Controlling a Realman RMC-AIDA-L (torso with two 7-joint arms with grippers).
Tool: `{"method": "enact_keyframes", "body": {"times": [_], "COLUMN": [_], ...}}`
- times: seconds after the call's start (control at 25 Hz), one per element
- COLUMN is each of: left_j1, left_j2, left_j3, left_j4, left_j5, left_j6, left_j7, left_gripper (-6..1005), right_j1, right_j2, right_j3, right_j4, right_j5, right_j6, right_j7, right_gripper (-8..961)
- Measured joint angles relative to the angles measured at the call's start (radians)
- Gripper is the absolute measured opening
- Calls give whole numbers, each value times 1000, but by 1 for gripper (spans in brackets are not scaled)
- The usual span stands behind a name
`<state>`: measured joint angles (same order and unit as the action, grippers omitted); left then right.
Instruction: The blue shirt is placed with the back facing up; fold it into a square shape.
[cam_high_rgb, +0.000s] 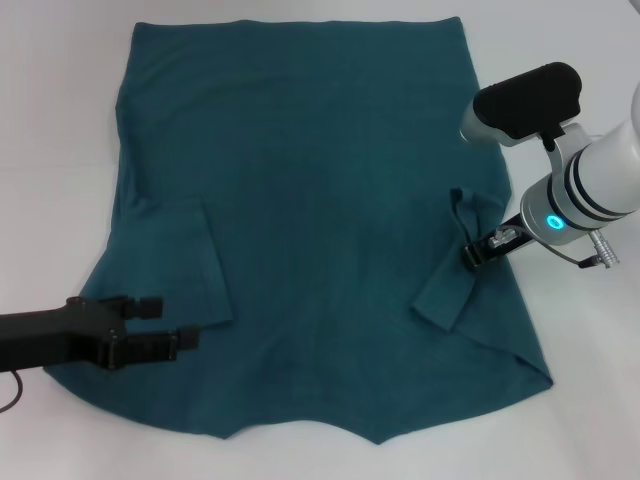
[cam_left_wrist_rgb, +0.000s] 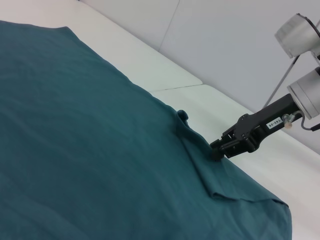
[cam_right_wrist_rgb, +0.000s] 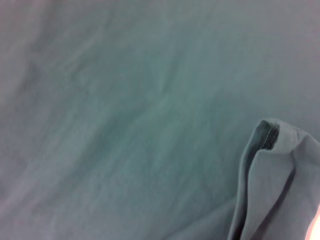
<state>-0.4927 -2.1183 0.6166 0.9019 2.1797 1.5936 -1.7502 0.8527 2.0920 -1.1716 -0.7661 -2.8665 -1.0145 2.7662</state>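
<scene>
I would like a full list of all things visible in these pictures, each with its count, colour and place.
blue shirt: one, dark teal-blue, spread flat over the middle of the table, both sleeves folded inward onto the body.
table: one, white, under the shirt and showing around it.
left gripper: one, black, over the shirt's near left part beside the folded left sleeve.
right gripper: one, black fingers on a white and silver arm, at the folded right sleeve, closing on the cloth.

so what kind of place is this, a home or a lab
Most likely a lab or test bench, not a home: the blue shirt lies on a bare white table against a plain pale wall, with the left tool and right tool working on it.
</scene>
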Motion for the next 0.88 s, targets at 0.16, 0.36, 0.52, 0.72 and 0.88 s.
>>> {"method": "enact_keyframes", "body": {"times": [0.16, 0.36, 0.52, 0.72, 0.88], "left_j1": [-2, -3, -3, -3, -3], "left_j2": [0, 0, 0, 0, 0], "left_j3": [0, 0, 0, 0, 0], "left_j4": [0, 0, 0, 0, 0], "left_j5": [0, 0, 0, 0, 0], "left_j6": [-2, -4, -5, -6, -6], "left_j7": [0, 0, 0, 0, 0], "left_gripper": [864, 865, 865, 865, 865], "right_j1": [-1, -1, 1, 16, 30], "right_j2": [0, 0, -2, 0, 1], "right_j3": [3, 5, 7, 6, 3], "right_j4": [1, 2, 2, 2, 13], "right_j5": [0, 24, 51, 62, 77], "right_j6": [1, 10, 35, 76, 117], "right_j7": [0, -4, -14, -16, -16], "right_gripper": [260, 71, 0, 1, 2]}}
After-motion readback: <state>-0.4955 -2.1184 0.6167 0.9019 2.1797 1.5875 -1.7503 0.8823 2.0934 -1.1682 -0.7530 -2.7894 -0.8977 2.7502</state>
